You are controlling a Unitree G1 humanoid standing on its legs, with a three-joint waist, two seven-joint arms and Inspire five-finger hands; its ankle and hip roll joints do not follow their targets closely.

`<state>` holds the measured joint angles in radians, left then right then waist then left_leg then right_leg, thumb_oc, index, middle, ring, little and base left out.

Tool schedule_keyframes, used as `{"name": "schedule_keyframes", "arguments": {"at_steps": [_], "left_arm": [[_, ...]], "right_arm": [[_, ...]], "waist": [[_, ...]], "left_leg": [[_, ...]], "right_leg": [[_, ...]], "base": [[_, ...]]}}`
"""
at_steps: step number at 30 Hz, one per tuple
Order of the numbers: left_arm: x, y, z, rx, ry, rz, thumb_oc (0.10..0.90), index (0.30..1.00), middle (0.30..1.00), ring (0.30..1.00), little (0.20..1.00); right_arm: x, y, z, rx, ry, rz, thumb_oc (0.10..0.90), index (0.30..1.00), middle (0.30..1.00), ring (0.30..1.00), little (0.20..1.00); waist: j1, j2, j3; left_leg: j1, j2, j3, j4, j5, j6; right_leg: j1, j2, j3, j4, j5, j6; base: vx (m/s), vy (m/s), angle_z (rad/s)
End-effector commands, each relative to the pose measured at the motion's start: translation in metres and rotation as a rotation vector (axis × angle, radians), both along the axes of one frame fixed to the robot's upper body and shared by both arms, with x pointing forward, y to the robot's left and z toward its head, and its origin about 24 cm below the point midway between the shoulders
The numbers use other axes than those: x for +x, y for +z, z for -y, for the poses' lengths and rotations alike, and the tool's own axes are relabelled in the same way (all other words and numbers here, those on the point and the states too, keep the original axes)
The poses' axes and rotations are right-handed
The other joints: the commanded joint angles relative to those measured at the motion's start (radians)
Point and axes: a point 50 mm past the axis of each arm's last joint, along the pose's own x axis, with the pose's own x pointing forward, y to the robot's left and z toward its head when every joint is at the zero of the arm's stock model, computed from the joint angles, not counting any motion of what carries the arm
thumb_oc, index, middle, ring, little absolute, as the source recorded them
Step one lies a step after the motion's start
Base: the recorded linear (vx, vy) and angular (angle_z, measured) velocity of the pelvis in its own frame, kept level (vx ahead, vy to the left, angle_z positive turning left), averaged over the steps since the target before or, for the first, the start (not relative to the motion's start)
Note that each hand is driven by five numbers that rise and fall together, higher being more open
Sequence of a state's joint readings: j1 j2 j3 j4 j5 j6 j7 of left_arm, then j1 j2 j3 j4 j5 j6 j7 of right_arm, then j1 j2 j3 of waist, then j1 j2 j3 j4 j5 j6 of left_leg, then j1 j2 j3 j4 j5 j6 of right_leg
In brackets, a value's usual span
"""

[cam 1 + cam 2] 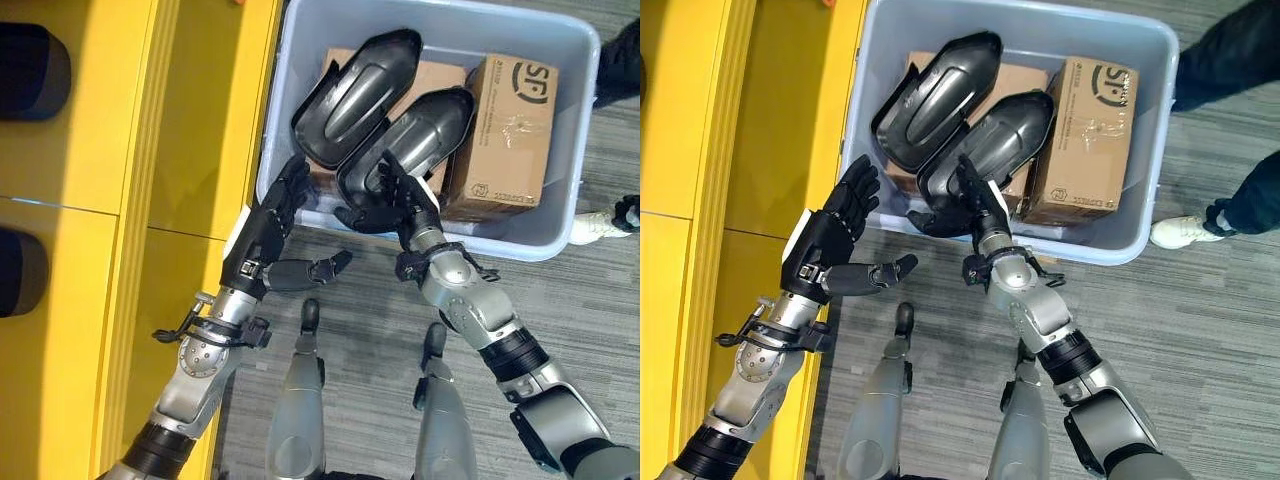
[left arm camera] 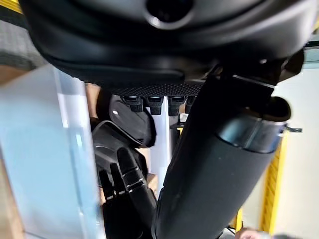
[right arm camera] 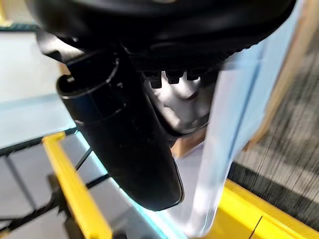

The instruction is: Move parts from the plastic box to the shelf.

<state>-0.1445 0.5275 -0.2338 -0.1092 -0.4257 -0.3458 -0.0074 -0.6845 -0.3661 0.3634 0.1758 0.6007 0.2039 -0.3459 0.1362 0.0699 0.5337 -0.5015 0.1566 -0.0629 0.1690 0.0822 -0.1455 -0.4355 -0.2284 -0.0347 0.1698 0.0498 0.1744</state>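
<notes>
**Both hands at the near wall of the box**

I see my right hand point(image 1: 975, 205) inside the grey plastic box point(image 1: 1140, 215), fingers open at the near end of the nearer black part point(image 1: 1005, 135). The second black part point(image 1: 930, 95) lies beside it on cardboard boxes point(image 1: 1085, 135). My left hand point(image 1: 835, 235) hangs open outside the box, by the yellow shelf point(image 1: 760, 150). A person's shoe point(image 1: 1180, 232) stands nearby.

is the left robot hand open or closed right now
Open. The left robot hand hangs beside the box with fingers straight, thumb out, holding nothing.
</notes>
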Motion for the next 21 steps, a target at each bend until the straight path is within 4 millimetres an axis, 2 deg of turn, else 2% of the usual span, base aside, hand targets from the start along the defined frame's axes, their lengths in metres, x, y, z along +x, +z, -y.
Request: {"name": "schedule_keyframes", "arguments": {"at_steps": [1, 7, 10, 15, 16, 21], "left_arm": [[-0.016, 0.053, 0.016, -0.061, -0.088, 0.284, 0.9, 1.0, 1.0, 1.0, 1.0], [-0.014, 0.055, 0.018, -0.068, -0.075, 0.296, 0.9, 1.0, 1.0, 1.0, 1.0], [-0.013, 0.057, 0.019, -0.057, -0.072, 0.293, 0.9, 1.0, 1.0, 1.0, 1.0], [-0.01, 0.061, 0.018, -0.046, -0.071, 0.299, 0.9, 1.0, 1.0, 1.0, 1.0], [-0.009, 0.062, 0.017, -0.043, -0.068, 0.297, 0.9, 1.0, 1.0, 1.0, 1.0], [-0.006, 0.065, 0.014, -0.036, -0.062, 0.299, 0.9, 1.0, 1.0, 1.0, 1.0]], "right_arm": [[-0.005, 0.061, -0.01, 0.111, 0.04, 0.261, 0.9, 1.0, 1.0, 1.0, 1.0], [-0.003, 0.062, -0.006, 0.173, -0.01, 0.263, 0.9, 1.0, 1.0, 1.0, 1.0], [0.005, 0.076, 0.005, 0.22, -0.048, 0.294, 0.9, 1.0, 1.0, 1.0, 1.0], [0.014, 0.098, 0.02, 0.145, -0.106, 0.352, 0.9, 1.0, 1.0, 1.0, 1.0], [0.018, 0.11, 0.027, 0.088, -0.15, 0.377, 0.9, 1.0, 1.0, 1.0, 1.0], [0.029, 0.126, 0.03, -0.025, -0.135, 0.337, 0.9, 1.0, 1.0, 1.0, 1.0]], "waist": [[-0.008, 0.031, -0.014], [-0.005, 0.041, -0.014], [0.005, 0.045, -0.014], [0.018, 0.048, -0.014], [0.024, 0.048, -0.014], [0.038, 0.048, -0.014]], "left_leg": [[-0.078, -0.088, 0.018, -0.03, 0.003, 0.111], [-0.137, -0.105, 0.018, -0.003, 0.003, 0.121], [-0.178, -0.126, 0.012, 0.031, -0.007, 0.128], [-0.224, -0.14, 0.004, 0.062, -0.015, 0.131], [-0.241, -0.145, 0.001, 0.077, -0.019, 0.132], [-0.276, -0.15, -0.003, 0.105, -0.025, 0.132]], "right_leg": [[-0.003, 0.014, -0.064, 0.064, -0.107, -0.075], [-0.058, 0.015, -0.05, 0.093, -0.115, -0.081], [-0.091, 0.013, -0.047, 0.122, -0.13, -0.085], [-0.131, 0.016, -0.045, 0.153, -0.142, -0.088], [-0.142, 0.018, -0.045, 0.16, -0.146, -0.09], [-0.167, 0.022, -0.047, 0.176, -0.155, -0.091]], "base": [[-0.02, 0.031, 0.03], [0.0, 0.0, 0.0], [0.0, -0.002, 0.01], [0.0, -0.005, 0.06], [0.03, -0.017, 0.06], [0.01, -0.004, 0.02]]}}
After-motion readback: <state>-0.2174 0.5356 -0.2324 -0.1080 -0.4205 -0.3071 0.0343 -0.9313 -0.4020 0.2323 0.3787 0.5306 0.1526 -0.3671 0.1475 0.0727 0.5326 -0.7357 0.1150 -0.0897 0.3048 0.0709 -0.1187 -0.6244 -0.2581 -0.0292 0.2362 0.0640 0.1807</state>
